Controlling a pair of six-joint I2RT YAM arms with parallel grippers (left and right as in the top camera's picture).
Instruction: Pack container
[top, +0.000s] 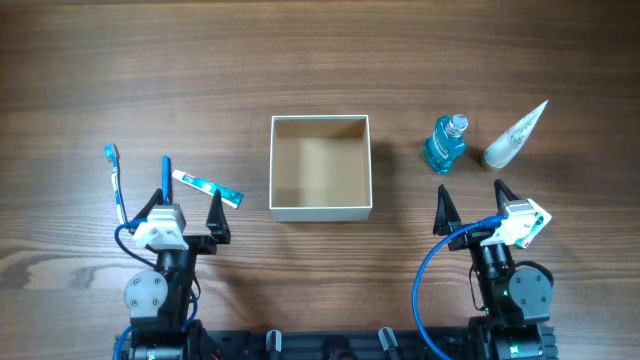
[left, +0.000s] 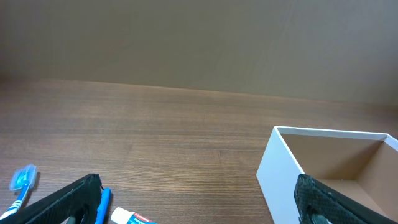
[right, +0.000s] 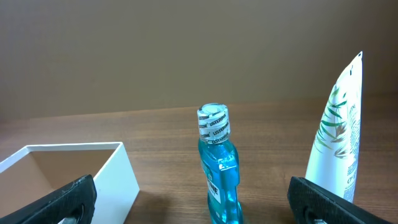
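The container (top: 320, 211), a square white box with tan cardboard inside, sits empty at the table's middle; it also shows in the left wrist view (left: 280, 168) and the right wrist view (right: 121, 174). A blue toothbrush (top: 116, 180) and a small toothpaste tube (top: 207, 187) lie left of it. A blue mouthwash bottle (top: 445, 145) and a white tube (top: 517, 135) stand to its right. My left gripper (top: 189, 197) is open and empty just in front of the toothpaste (left: 127, 216). My right gripper (top: 470, 197) is open and empty in front of the bottle (right: 217, 168).
A second blue stick-like item (left: 102, 202) lies by my left finger. The white tube (right: 339, 137) stands just beyond my right finger. Bare wooden table (top: 320, 60) stretches behind the objects.
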